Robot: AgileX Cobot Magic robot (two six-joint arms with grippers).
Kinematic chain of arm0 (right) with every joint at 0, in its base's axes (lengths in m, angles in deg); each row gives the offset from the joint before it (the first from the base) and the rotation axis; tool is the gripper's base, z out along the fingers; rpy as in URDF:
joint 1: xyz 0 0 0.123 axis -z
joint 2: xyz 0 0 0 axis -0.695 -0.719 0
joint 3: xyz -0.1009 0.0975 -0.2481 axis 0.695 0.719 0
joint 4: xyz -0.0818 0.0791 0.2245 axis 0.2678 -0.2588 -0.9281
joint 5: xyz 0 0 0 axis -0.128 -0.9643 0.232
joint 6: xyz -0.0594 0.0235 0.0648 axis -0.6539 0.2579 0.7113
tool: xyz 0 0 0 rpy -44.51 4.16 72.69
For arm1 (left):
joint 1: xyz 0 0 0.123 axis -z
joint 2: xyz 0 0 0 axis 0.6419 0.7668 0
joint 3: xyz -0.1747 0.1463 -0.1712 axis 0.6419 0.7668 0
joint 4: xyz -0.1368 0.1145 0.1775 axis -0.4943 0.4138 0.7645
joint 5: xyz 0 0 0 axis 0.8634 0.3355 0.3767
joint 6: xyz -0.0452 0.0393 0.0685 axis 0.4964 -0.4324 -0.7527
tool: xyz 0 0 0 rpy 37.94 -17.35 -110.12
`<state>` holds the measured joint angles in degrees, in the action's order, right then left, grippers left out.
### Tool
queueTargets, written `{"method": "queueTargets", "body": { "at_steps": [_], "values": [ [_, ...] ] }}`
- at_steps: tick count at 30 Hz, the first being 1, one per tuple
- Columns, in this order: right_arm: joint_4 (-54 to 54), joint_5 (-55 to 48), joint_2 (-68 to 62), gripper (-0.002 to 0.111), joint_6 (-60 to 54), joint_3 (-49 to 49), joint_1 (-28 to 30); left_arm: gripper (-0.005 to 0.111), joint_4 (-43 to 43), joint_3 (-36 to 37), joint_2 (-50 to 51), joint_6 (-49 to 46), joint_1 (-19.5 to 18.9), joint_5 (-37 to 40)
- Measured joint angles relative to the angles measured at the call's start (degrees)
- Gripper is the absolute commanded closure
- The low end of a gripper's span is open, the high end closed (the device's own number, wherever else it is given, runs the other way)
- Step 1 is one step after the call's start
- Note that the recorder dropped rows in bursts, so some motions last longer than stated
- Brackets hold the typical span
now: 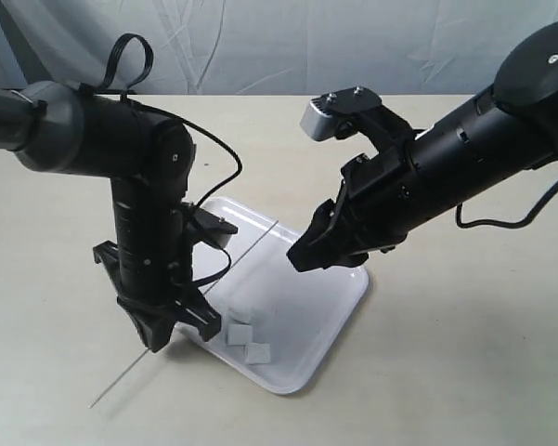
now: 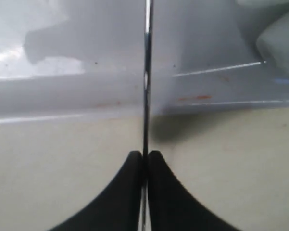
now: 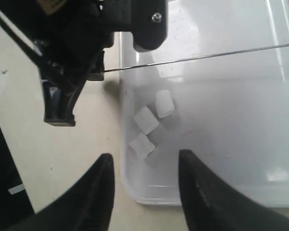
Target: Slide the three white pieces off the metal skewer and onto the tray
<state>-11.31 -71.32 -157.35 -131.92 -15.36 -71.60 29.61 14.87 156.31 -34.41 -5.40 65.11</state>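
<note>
The three white pieces [image 3: 146,120] lie loose in a tight cluster on the tray [image 3: 221,125], near one corner; in the exterior view the pieces [image 1: 237,332] sit at the front end of the tray [image 1: 325,297]. The metal skewer [image 1: 251,247] is bare and slants over the tray's left edge. My left gripper [image 1: 162,336] is shut on it just outside the rim, and the left wrist view shows the skewer [image 2: 146,72] pinched at the left gripper's [image 2: 145,155] tips. My right gripper [image 3: 145,159] hangs open above the pieces, holding nothing. It hovers over the tray's right side as the right gripper [image 1: 299,258].
The tray lies on a pale beige tabletop [image 1: 464,353]. The skewer's free tip [image 1: 93,405] points out over the table toward the front left. The left arm's black body [image 3: 62,72] stands close beside the tray's edge. A wrinkled grey cloth hangs behind.
</note>
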Motion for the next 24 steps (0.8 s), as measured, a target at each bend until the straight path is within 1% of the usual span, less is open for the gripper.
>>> {"method": "queueTargets", "body": {
  "at_steps": [2, 5, 8, 14, 17, 20, 24],
  "values": [
    [0.0, 0.0, 0.9, 0.066, 0.4, 0.0, 0.0, 0.089, -0.9, -0.9, 0.0, 0.0, -0.8, 0.1],
    [0.0, -0.6, 1.7, 0.066, 1.1, 0.0, 0.0, 0.086, -2.3, -1.3, 0.0, 0.0, -2.5, 0.1],
    [0.1, -1.4, 2.5, 0.066, 1.4, 0.0, 0.0, 0.086, -2.5, -1.4, 0.0, 0.0, -3.8, 0.1],
    [0.1, -0.7, 5.7, 0.066, 1.5, 0.0, 0.0, 0.086, -0.7, -1.6, -0.8, 0.0, -4.2, 3.3],
    [0.3, -0.7, 7.9, 0.066, 1.5, 0.0, 0.0, 0.086, -0.5, -1.6, -3.1, 0.0, -4.2, 5.1],
    [1.9, -2.8, 10.3, 0.066, 1.5, 0.0, 0.0, 0.086, -1.7, -1.6, -6.9, 0.0, -4.2, 5.5],
    [5.1, -7.5, 14.5, 0.066, 3.4, 0.0, 0.0, 0.086, -3.6, -1.6, -15.8, -0.1, -4.2, 5.5]
  ]
}}
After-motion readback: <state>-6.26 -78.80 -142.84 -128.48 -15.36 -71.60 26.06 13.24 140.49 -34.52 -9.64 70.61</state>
